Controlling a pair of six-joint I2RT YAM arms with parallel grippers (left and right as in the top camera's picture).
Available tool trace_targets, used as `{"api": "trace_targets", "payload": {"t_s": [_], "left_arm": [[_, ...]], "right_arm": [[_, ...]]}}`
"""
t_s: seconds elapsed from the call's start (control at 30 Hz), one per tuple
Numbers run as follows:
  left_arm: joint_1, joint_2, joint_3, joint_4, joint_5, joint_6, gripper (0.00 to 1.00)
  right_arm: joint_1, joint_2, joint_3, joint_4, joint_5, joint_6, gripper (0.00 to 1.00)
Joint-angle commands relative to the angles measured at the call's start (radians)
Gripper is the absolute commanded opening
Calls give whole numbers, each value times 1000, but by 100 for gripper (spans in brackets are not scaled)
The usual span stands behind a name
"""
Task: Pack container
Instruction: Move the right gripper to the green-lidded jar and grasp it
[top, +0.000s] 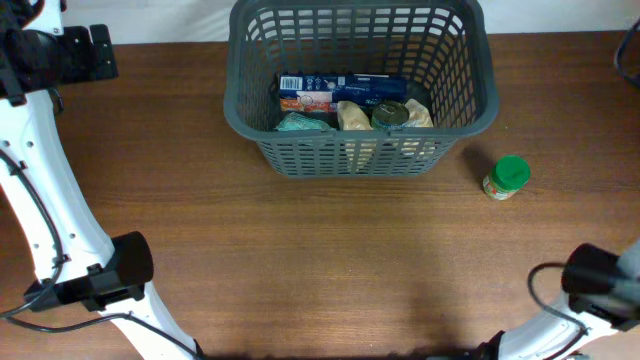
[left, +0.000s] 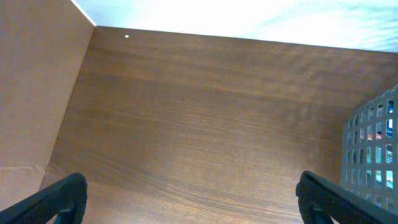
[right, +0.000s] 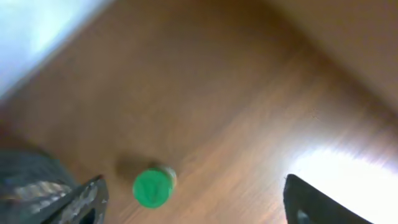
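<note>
**Container.** The large dark grey plastic basket, with slotted lattice walls and a rounded rim, stands at upper centre of the overhead view on the brown wooden worktop. Its corner also shows at the right edge of the left wrist view.

**Contents.** A blue cardboard box lies along the back. In front of it are a teal packet, pale beige bags and a round dark-lidded tin. Labels are too small to read.

**Outstanding item.** One small jar with a green lid stands on the worktop at right of centre, near the basket's right wall but apart from it. It appears upright.

**Left tool**. Fingers spread wide, nothing between them, only bare worktop beneath.

**Right tool**. Fingers spread wide and empty. The jar shows blurred at lower left of this view, close to one finger, with no contact evident.

**Handling, by judgement.**
- The basket should be light and fairly stiff, though its thin lattice may flex and it could slide if pushed. Any hold is best taken on the rounded rim.
- The jar looks rigid and smooth-sided, so it may tip or roll if nudged off-centre.
- The jar is best gripped across the body just below the lid, squarely.
- It then needs lifting clear of the rim and lowering into the basket.
</note>
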Motion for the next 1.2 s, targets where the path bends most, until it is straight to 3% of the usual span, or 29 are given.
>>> {"api": "trace_targets", "payload": {"t_s": [0.0, 0.27, 0.73, 0.93, 1.17], "left_arm": [[2, -7, -6, -2, 0, -9, 99], [2, -7, -6, -2, 0, -9, 99], [2, -7, -6, -2, 0, -9, 99], [2, -7, -6, -2, 0, -9, 99], [2, -7, -6, -2, 0, -9, 99]], "right_arm": [[-1, 10, -217, 48, -91, 27, 81], [96, 10, -610, 253, -106, 26, 82], [212, 10, -959, 516, -105, 22, 85], [213, 10, -1044, 645, -111, 16, 89], [213, 11, -1048, 678, -117, 35, 89]]}}
